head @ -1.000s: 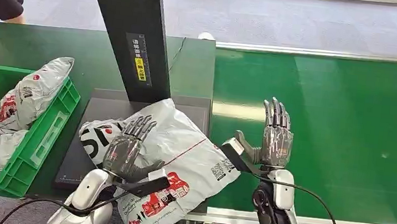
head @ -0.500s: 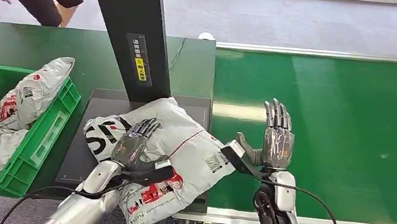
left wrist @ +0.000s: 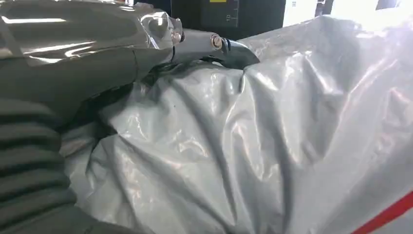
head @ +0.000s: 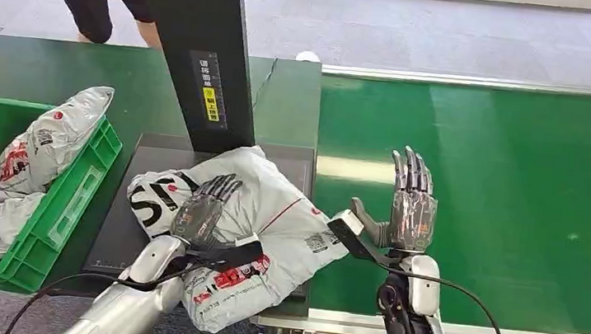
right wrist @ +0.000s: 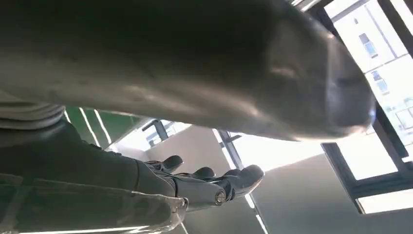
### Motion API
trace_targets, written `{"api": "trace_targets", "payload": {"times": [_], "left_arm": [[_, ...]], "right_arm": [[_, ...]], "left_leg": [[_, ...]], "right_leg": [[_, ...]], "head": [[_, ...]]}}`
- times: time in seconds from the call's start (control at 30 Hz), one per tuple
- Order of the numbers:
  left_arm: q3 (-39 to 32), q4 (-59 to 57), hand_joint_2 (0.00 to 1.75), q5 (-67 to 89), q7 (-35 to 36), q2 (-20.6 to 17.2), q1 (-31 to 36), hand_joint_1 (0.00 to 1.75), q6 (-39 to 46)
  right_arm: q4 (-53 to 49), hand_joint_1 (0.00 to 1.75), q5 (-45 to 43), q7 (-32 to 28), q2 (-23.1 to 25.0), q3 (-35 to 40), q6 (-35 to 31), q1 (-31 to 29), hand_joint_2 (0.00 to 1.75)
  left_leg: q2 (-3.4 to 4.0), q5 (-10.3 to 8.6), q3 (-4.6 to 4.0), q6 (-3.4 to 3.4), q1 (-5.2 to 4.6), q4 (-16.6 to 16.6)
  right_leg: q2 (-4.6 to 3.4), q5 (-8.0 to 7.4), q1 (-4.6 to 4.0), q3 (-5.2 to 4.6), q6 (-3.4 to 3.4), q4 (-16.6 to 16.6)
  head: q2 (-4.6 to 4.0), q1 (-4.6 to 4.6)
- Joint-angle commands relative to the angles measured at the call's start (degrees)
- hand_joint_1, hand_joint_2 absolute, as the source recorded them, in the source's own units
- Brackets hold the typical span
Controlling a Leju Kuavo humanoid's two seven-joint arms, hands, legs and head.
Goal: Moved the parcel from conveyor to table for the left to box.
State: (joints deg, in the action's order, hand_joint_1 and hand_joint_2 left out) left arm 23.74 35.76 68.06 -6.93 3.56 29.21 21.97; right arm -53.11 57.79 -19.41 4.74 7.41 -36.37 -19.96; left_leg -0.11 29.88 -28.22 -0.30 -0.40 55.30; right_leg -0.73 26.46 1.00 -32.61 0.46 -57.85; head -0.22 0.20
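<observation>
On the table, left hand resting on parcel; right hand released.

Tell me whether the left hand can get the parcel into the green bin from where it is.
Probably yes. The left hand already rests on the parcel, and the green bin sits just to its left with nothing between them. The bin already holds other bags, so room looks tight.

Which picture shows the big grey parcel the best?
The head view: there the whole grey parcel lies on the dark platform with the left hand resting on it. The left wrist view gives just a close-up of its crinkly plastic. The right wrist view looks up past the right hand at windows.
</observation>
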Motion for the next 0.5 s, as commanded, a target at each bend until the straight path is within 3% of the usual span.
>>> {"api": "trace_targets", "payload": {"times": [0.03,0.07,0.1,0.4,0.5], "left_arm": [[1.0,-5.7,1.75,0.3,0.5,0.6,1.7,1.29,-2.0],[0.9,-6.1,1.75,0.4,0.6,0.8,2.3,1.40,-1.8],[0.9,-6.1,1.75,0.4,0.6,0.8,2.3,1.66,-1.8],[0.8,-6.3,1.75,0.5,0.1,1.1,2.3,1.66,-1.0],[0.6,-5.7,1.75,0.4,-0.6,1.2,1.8,1.75,-0.1]], "right_arm": [[1.3,0.00,-0.4,-0.2,0.0,0.2,-0.2,-2.2,0.00],[1.5,0.00,-0.1,0.2,-0.1,0.2,-0.1,-2.6,0.00],[1.5,0.00,-0.1,0.2,-0.1,0.2,-0.1,-2.6,0.00],[1.3,0.00,0.1,0.7,-0.1,0.3,0.1,-2.2,0.00],[1.5,0.00,0.1,0.8,-0.1,0.5,0.2,-2.1,0.00]], "left_leg": [[0.03,-0.05,-0.07,-0.06,0.02,0.0],[0.03,-0.09,-0.10,-0.08,0.05,-0.1],[0.01,-0.06,-0.07,-0.06,0.03,0.0],[-0.13,-0.06,0.07,-0.01,0.00,0.0],[-0.10,-0.08,0.06,-0.02,0.02,-0.1]], "right_leg": [[0.02,-0.08,-0.03,-0.05,-0.05,0.1],[0.04,-0.13,-0.05,-0.06,-0.07,0.1],[0.03,-0.09,-0.03,-0.04,-0.05,0.1],[0.05,-0.04,0.00,0.09,-0.03,0.0],[0.04,-0.08,-0.02,0.08,-0.05,0.1]], "head": [[0.00,0.00],[0.00,0.02],[0.00,0.02],[0.00,0.00],[0.00,0.02]]}}
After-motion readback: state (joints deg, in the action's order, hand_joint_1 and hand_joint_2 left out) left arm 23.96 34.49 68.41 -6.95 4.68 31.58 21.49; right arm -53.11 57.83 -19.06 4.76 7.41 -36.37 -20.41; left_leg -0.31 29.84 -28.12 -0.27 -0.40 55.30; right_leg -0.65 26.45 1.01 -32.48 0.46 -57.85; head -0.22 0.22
